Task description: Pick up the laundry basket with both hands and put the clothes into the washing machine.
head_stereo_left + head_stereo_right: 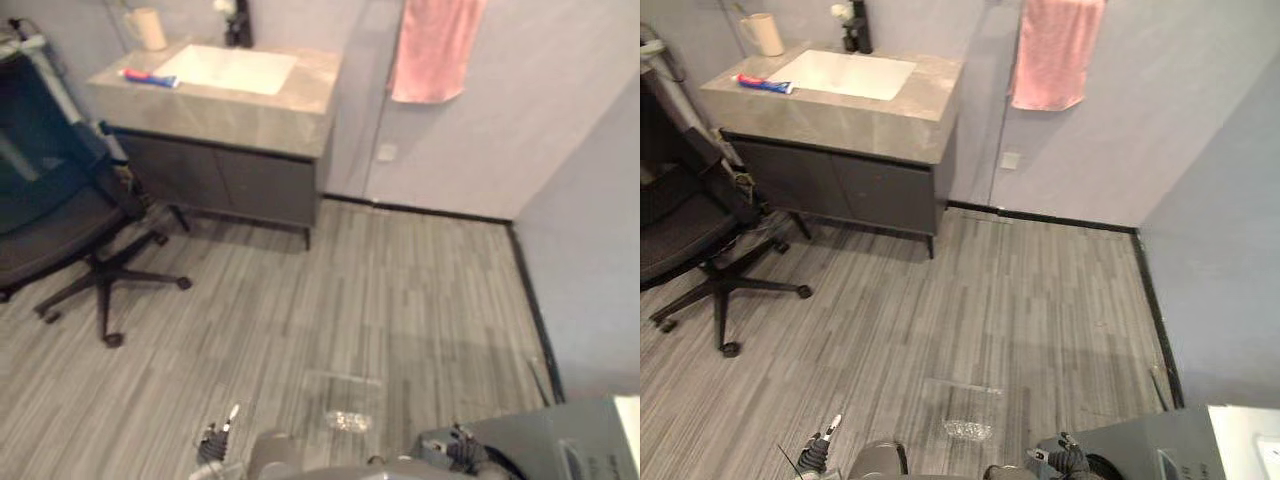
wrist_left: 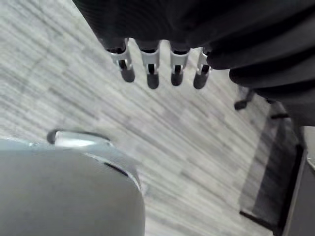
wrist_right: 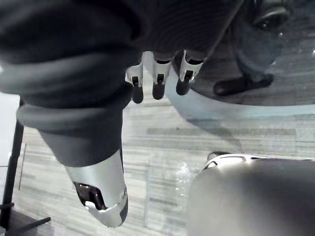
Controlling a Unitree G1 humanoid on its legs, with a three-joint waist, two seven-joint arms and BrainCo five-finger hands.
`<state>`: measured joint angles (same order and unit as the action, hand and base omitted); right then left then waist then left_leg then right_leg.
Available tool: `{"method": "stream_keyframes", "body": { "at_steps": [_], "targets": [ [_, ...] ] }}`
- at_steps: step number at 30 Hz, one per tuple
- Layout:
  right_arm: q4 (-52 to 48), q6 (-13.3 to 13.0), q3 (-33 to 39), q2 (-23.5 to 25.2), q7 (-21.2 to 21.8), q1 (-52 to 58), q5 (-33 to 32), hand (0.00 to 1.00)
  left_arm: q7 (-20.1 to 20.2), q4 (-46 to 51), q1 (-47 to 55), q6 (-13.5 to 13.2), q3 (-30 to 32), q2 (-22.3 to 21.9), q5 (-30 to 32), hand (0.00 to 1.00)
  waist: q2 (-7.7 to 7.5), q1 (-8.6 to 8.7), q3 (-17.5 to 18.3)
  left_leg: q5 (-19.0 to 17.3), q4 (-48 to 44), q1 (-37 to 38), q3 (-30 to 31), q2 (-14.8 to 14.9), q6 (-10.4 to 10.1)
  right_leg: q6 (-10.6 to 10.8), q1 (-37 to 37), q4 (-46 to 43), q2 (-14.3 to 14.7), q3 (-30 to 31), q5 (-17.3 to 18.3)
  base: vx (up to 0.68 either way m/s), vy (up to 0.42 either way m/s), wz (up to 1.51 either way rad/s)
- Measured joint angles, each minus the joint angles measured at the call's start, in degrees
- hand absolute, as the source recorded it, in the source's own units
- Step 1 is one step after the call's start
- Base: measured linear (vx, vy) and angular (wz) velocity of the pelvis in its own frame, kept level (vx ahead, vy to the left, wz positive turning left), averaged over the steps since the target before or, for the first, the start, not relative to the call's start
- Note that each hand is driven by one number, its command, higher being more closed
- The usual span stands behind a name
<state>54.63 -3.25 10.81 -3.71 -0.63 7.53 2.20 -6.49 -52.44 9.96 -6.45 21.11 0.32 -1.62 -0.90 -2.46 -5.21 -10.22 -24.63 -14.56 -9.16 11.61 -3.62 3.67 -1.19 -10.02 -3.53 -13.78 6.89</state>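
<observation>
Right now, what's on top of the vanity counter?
On the vanity counter: a white sink basin, a toothpaste tube beside it, a beige cup at the back corner, a dark faucet behind the basin. The cup's contents are hidden.

The two head cameras sat high and side by side, looking steeply down and forward over the grey plank floor (image 1: 400, 300) to the sink bench (image 1: 300, 95), the office chair (image 1: 60, 220) and the pink towel (image 1: 432, 50), and they shared nearly all of it. Each wrist camera looked from very close along its own hand, the left hand (image 2: 176, 73) and the right hand (image 3: 158, 86), down onto that same floor.
</observation>
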Motion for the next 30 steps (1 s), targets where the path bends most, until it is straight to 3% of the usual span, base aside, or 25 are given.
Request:
{"method": "stream_keyframes", "body": {
  "at_steps": [3,6,8,9,11,14,15,16,18,20,25,27,29,30],
  "targets": [
    [-1.88,0.05,-0.45,3.23,-0.35,-0.16,0.10,0.00,0.19,-0.19,1.33,0.56,0.45,-0.29,0.03,0.00,-0.59,-1.49,0.26,-1.76,0.17,3.37,-3.45,-1.46,1.10,1.19,1.02,-0.67,-2.32,3.09,-0.25,0.05,0.168,-0.39],
    [-2.93,0.04,-1.56,3.48,-0.22,-0.31,0.57,0.00,0.34,-1.68,1.19,0.87,0.27,-0.37,0.17,0.00,0.02,-1.28,0.66,-3.16,1.40,6.59,-5.56,-3.51,2.43,2.12,-1.32,-8.06,-4.92,4.88,0.75,0.01,0.141,-0.22],
    [-3.16,0.04,-2.67,3.50,-0.16,-0.63,0.75,0.00,0.29,-1.73,1.21,0.84,0.23,-0.25,0.16,0.00,-0.35,-1.23,0.90,-3.12,3.47,8.35,-6.47,-4.44,2.47,1.89,-3.27,-12.01,-6.19,5.22,0.58,0.01,0.089,-0.27],
    [-3.11,0.04,-3.15,3.63,-0.11,-0.84,0.81,0.00,0.22,-1.74,1.28,0.83,-0.30,0.04,0.16,0.00,0.12,-1.07,1.07,-2.89,4.94,9.32,-6.61,-4.57,2.76,1.55,-5.10,-14.55,-6.76,5.31,0.60,0.04,0.044,-0.28],
    [-2.57,0.05,-3.70,3.70,-0.14,-0.80,0.81,0.00,0.22,-1.88,1.46,0.83,-0.61,0.49,0.14,0.00,-0.43,-0.69,2.04,-2.87,5.90,9.83,-6.35,-4.39,2.74,1.03,-6.27,-14.17,-6.55,4.19,1.36,0.06,-0.009,-0.13],
    [-2.00,0.01,-3.45,3.71,-0.26,-1.00,0.86,0.00,0.20,-2.15,0.92,0.74,-2.29,1.55,0.12,0.00,-0.69,1.15,2.14,-3.00,6.00,11.38,-4.39,-3.71,2.04,0.63,-6.34,-9.24,-6.41,2.79,1.29,0.11,-0.124,0.21],
    [-1.97,0.03,-3.39,3.71,-0.27,-0.81,1.01,0.00,0.21,-2.14,0.84,0.63,-2.97,1.93,0.11,0.00,-0.91,1.61,2.27,-3.23,5.76,11.56,-3.77,-3.66,1.47,0.70,-6.24,-7.39,-6.52,2.79,0.74,0.15,-0.215,0.47],
    [-1.71,0.02,-3.15,4.22,-0.24,-0.08,2.03,0.00,0.15,-2.40,-0.49,0.39,-3.66,2.50,0.09,0.00,-2.41,1.68,2.54,-3.99,3.75,11.66,-2.02,-3.71,-0.39,2.55,-5.56,-4.69,-6.54,2.82,-5.42,0.17,-0.223,0.44],
    [0.39,0.09,-1.49,4.21,-0.20,-0.23,2.69,0.00,0.21,-2.53,-1.11,0.18,-5.03,1.53,0.05,0.00,-1.26,1.46,3.20,-3.46,4.73,12.50,-0.88,-2.21,-1.34,1.33,-4.46,-4.10,-4.90,1.30,-4.38,0.18,-0.198,0.24],
    [1.73,0.18,-0.80,3.77,-0.09,-0.29,2.71,0.00,0.27,-2.53,-1.57,-0.19,-5.86,0.29,0.35,0.00,-1.41,1.61,3.36,-2.60,7.66,14.36,-0.76,-1.31,-2.70,0.88,-3.21,-2.63,-3.40,1.04,-4.09,0.15,-0.167,-0.01],
    [2.95,0.09,0.07,2.93,0.76,-0.85,2.93,0.00,0.20,-3.99,-1.50,-0.29,-5.87,-0.06,0.16,0.00,0.18,1.81,3.23,-1.68,9.72,17.52,-0.99,1.91,-4.37,-0.70,0.07,0.39,0.73,0.32,-3.41,0.12,-0.147,-0.07],
    [3.42,0.09,-0.09,2.83,0.84,-1.18,2.91,0.00,0.25,-3.81,-1.59,-0.35,-5.72,-0.02,0.05,0.00,-0.34,1.70,3.18,-1.75,2.82,14.20,1.40,2.85,-4.85,-1.24,0.66,0.71,1.08,0.57,-2.46,0.04,-0.080,0.01],
    [4.27,0.06,-0.15,2.44,0.76,-1.77,2.76,0.00,0.18,-3.75,-1.81,-0.34,-5.78,0.38,0.03,0.00,0.43,1.63,2.78,-1.33,-3.95,11.60,2.84,3.93,-4.85,-1.55,2.71,2.15,1.98,1.06,-2.60,0.07,-0.070,-0.08],
    [4.64,-0.03,-0.28,2.32,0.69,-2.07,2.67,0.00,0.10,-3.92,-2.02,-0.32,-5.79,0.40,0.01,0.00,-0.58,1.60,2.31,-0.88,-5.51,10.82,2.87,3.88,-4.06,-1.93,3.85,3.12,1.60,1.49,-2.90,0.09,-0.032,-0.11]
  ]
}}
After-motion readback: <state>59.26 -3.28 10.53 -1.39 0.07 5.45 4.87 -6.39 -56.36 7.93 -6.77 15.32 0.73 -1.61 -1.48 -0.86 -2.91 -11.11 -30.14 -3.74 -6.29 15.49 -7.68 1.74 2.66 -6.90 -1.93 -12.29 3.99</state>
